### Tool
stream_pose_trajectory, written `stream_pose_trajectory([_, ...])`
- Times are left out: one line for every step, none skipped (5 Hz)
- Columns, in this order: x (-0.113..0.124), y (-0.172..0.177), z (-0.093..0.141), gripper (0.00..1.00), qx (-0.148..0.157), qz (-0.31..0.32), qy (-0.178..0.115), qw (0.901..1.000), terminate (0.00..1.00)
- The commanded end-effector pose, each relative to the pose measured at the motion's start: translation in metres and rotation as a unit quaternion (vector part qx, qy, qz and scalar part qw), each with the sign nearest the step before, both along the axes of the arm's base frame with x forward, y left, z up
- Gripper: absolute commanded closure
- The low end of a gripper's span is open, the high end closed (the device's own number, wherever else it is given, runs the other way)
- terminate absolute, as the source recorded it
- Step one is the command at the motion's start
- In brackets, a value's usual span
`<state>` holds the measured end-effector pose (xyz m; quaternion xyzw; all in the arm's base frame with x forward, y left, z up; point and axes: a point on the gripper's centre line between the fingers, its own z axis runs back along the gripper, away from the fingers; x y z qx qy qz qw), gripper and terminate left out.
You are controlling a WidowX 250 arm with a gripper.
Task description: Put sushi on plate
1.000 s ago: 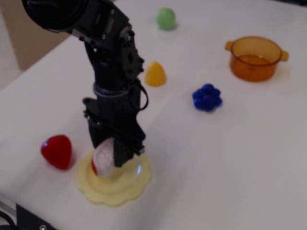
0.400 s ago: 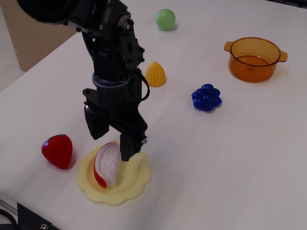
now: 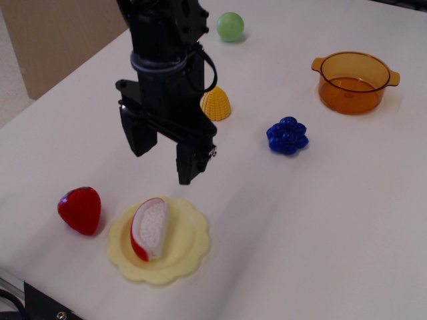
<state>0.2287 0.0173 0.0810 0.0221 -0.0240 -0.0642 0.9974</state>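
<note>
Sushi [image 3: 151, 229], a small half-moon toy piece with a white grainy rice face and a red-pink curved rim, lies on the pale yellow shallow plastic plate [image 3: 189, 243] with its wavy scalloped rim. The piece sits on the left half of the plate, its rice face turned up and to the right, the red rim along its left edge. Nothing grips it. The plate rests flat on the white table [image 3: 320, 220] near the front edge.

Above and well clear of the plate hangs the black robot gripper [image 3: 163, 157]. Its two fingers [image 3: 188, 164] point down and stand apart with bare table showing between them, so the jaws are spread and hold nothing. The right-hand finger in this view reaches lower than the other one. The black arm rises from the gripper to the top edge of the picture, with a grey ring around it partway up.

Just left of the plate, close beside it but whether touching is unclear, stands a glossy red toy strawberry [image 3: 79, 210]. Behind the arm, partly hidden by it, sits a yellow ridged dome-shaped toy [image 3: 217, 104]. Farther back near the top lies a pale green ball [image 3: 230, 27]. To the right of the yellow toy rests a dark blue knobbly cluster like a bunch of berries [image 3: 287, 136]. Beyond it, towards the far right, stands an orange translucent two-handled pot [image 3: 353, 81], upright with its open top showing.
</note>
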Motion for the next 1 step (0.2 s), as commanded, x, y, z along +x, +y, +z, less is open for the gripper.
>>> stream_pose_trajectory([-0.0030,-0.0033,0.0144,0.00,0.002,-0.002,-0.025,0.9997,1.00])
